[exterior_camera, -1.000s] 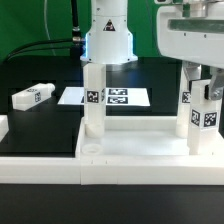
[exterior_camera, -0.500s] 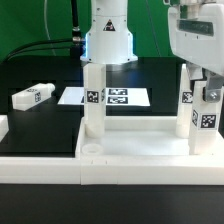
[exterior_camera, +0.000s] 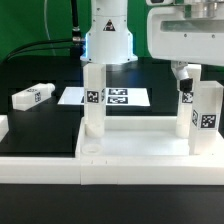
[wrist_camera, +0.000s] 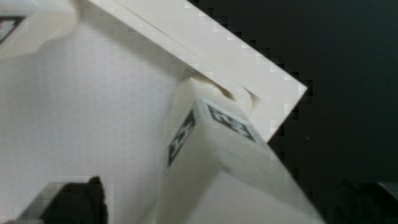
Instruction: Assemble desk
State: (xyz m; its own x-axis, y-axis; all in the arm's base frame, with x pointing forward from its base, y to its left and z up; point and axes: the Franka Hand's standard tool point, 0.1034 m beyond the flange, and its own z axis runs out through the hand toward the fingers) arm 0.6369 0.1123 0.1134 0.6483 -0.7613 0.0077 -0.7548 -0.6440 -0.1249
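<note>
The white desk tabletop [exterior_camera: 135,146] lies at the front with three white tagged legs standing on it. One leg [exterior_camera: 93,100] stands on the exterior view's left, and two stand on its right [exterior_camera: 184,112] [exterior_camera: 209,110]. A fourth leg [exterior_camera: 30,96] lies loose on the black table. My gripper [exterior_camera: 190,72] is around the top of the front right leg, open and empty. In the wrist view a tagged leg [wrist_camera: 222,140] rises from the tabletop [wrist_camera: 89,110] between my dark fingertips [wrist_camera: 71,203], which stand wide apart from it around the gripper [wrist_camera: 228,203].
The marker board [exterior_camera: 118,97] lies flat behind the tabletop. The robot's white base [exterior_camera: 108,40] stands at the back. A low white border rail [exterior_camera: 110,172] runs along the front, and another piece [exterior_camera: 4,126] is at the exterior view's left edge.
My gripper was down around the front right leg. It has let go and opened wide. The leg stays standing.
</note>
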